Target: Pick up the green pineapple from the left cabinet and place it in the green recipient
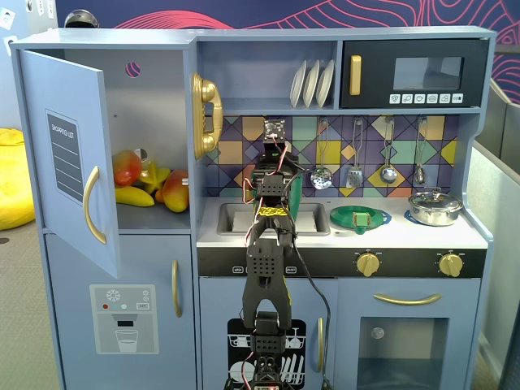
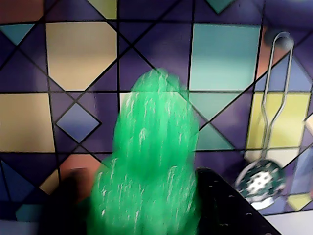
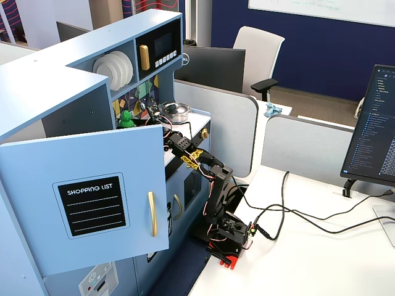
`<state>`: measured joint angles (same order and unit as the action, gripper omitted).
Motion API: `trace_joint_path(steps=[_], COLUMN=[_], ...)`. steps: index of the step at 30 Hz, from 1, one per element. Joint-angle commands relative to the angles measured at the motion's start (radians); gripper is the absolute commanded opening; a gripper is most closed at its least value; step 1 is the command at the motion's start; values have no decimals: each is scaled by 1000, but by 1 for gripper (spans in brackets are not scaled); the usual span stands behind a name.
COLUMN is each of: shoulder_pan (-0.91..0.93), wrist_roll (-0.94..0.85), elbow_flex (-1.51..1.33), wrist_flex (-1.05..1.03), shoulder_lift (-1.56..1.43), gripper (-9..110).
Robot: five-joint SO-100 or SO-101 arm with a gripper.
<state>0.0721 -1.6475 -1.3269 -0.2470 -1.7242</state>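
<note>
Green pineapple (image 2: 149, 161) sits in the opening hand (image 2: 146, 215), raised before the tiled backsplash (image 2: 73, 73) over the sink (image 1: 231, 218). No tall pitcher shows clearly; a dark-green edge (image 1: 296, 199) peeks right of the arm. The fingers are already opening to release the fruit.

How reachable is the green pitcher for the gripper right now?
Probably reachable. The gripper, releasing the green pineapple, hangs over the sink close beside the green pitcher, with nothing visible between them. The arm hides most of the pitcher, so its opening is unclear.
</note>
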Motion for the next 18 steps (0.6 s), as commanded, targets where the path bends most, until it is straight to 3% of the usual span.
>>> trace_joint_path(steps=[1, 7, 12, 18], shoulder_pan=[8, 2, -49, -48], wrist_roll=[17, 8, -17, -78], elbow_flex=[94, -51, -396, -644], wrist_flex=[51, 60, -21, -322], shoulder_lift=[5, -132, -540, -940], gripper=[34, 24, 16, 8])
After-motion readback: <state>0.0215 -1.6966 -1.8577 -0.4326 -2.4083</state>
